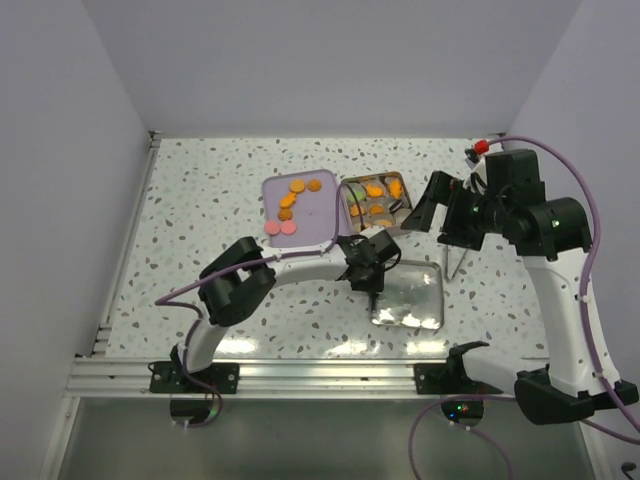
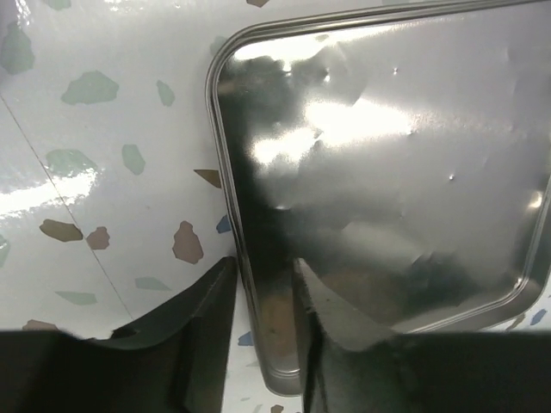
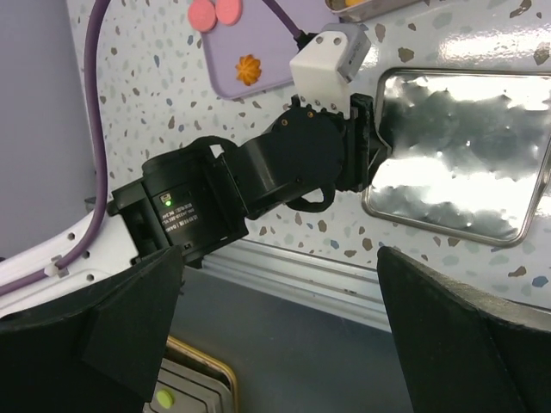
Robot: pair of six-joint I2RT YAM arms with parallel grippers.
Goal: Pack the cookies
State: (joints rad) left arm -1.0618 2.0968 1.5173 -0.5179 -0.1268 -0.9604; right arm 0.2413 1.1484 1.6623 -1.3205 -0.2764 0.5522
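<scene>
We are seeing the cookies [image 1: 297,187] lying in two places. Some are sitting on the lilac tray [image 1: 320,215] at the far middle of the speckled tabletop [image 1: 200,190]: four orange ones in a loose line, plus two pink cookies [image 1: 279,228] touching each other near the tray's near-left corner. The right wrist view is showing one orange one there as a flower shape. The rest, mostly orange, are lying inside the square metal tin [image 1: 385,177], which is standing just beside the tray's right edge.

Nearer the arms, a shiny tin lid [image 1: 415,295] is lying flat on the tabletop, well apart from the tray, with no cookies in it.

The left arm [image 1: 300,262] is stretching across to the lid's left edge. The left gripper [image 2: 263,275] is straddling the lid's rim there, one finger outside over the tabletop and one inside over the lid, with only a narrow gap between them. We cannot tell whether it is actually clamping the rim or only bracketing it.

The right gripper [image 3: 277,258] is hanging raised over the right side of the tabletop, near the tin and the lid but touching neither. Its fingers [image 3: 120,327] are spread wide and holding nothing.
</scene>
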